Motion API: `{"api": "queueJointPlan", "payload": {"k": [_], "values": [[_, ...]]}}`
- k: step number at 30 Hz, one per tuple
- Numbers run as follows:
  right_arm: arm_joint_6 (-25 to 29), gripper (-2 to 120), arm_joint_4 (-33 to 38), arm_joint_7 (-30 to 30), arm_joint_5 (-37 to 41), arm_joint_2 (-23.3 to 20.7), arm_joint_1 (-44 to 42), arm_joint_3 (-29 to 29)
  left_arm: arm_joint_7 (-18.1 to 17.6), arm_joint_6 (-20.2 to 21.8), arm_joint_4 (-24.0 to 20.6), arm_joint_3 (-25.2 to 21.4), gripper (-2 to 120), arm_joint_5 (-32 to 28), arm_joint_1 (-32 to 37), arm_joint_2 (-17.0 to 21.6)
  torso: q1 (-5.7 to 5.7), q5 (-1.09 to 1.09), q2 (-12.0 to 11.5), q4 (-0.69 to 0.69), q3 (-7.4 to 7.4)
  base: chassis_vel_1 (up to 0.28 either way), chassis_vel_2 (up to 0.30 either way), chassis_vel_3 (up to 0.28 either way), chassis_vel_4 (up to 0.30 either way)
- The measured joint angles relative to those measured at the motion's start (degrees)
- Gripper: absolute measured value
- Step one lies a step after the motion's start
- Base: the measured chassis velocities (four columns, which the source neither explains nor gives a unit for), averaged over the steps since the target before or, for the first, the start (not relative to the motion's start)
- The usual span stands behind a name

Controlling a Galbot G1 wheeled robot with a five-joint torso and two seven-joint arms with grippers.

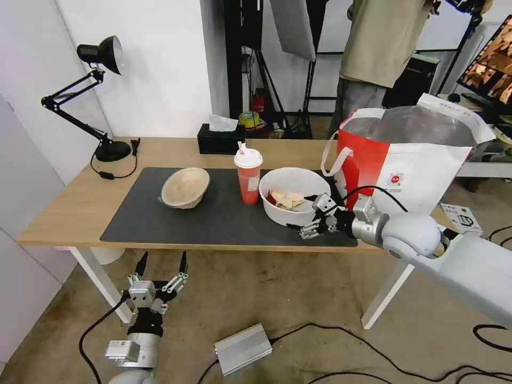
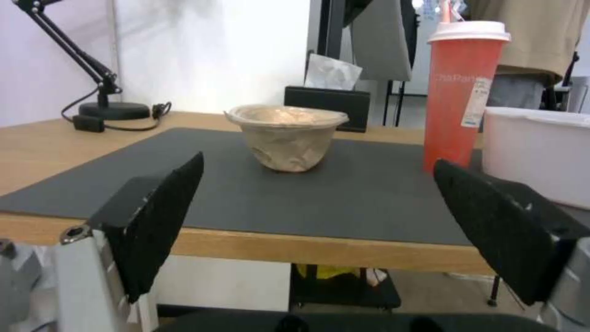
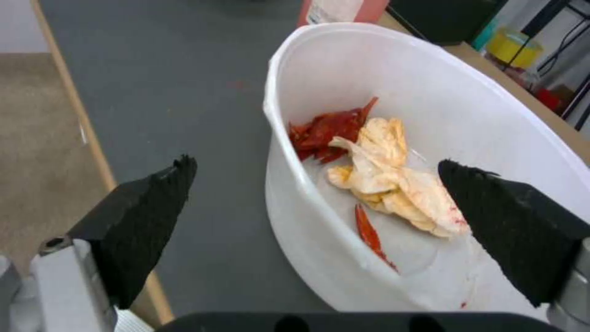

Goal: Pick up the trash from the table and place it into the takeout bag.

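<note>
right gripper (image 1: pixel 305 216): spread wide with nothing in it, sitting right at the near edge of the white bowl (image 1: pixel 294 194). In the right wrist view one finger (image 3: pixel 141 216) is outside the wall over the mat and the other (image 3: pixel 522 230) is over the inside, so the rim (image 3: pixel 289 152) runs between them.

white bowl: on the dark mat (image 1: pixel 224 213), scraps in the bottom, just beside the red cup (image 1: pixel 248 176) and close to the takeout bag (image 1: pixel 405 160).

which way: the bowl is dead ahead of the right gripper, basically at the fingertips. I'd say the rim is the spot to pinch.

nearer arm: right, easily.

left gripper (image 1: pixel 161 271): open too, empty, hanging low in front of the table (image 1: pixel 69 213) edge, pointed toward the beige bowl (image 1: pixel 185 186) but well apart from it.

bag: open-topped, at the table's right end, so a short carry from the bowl, I reckon.
</note>
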Motion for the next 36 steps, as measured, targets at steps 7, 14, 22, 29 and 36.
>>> {"api": "queueJointPlan", "payload": {"k": [7,14,22,29,36], "values": [[0.19,100,-1.56,-0.31,-0.16,0.84,0.91,-0.58,0.22,0.0,0.28,0.09,100,0.01,-0.1,0.05,0.0,-0.01,0.0,0.0,0.0,0.0,0.0,0.0,0.0],[0.91,95,-3.3,-0.51,-0.53,1.5,1.68,-1.37,0.28,0.13,0.37,0.09,100,0.02,-0.64,0.31,0.0,0.0,0.0,0.0,0.0,0.0,0.0,0.0,0.0],[1.01,69,-4.36,-0.99,-1.13,1.43,1.69,-1.54,0.38,0.17,0.97,0.33,100,0.21,-0.81,0.22,0.0,0.0,0.0,0.0,0.0,0.0,0.0,0.0,0.0],[1.08,41,-4.42,-1.1,-1.19,1.75,1.61,-1.62,0.41,0.19,1.12,0.29,100,0.24,-1.07,0.2,0.0,0.0,0.0,0.0,0.0,0.0,0.0,0.0,0.0],[1.09,18,-4.71,-1.09,-1.2,2.32,1.53,-1.85,0.6,0.2,1.26,0.29,100,0.26,-1.07,0.03,0.0,0.0,0.0,0.0,0.0,0.0,0.0,0.0,0.0]]}}
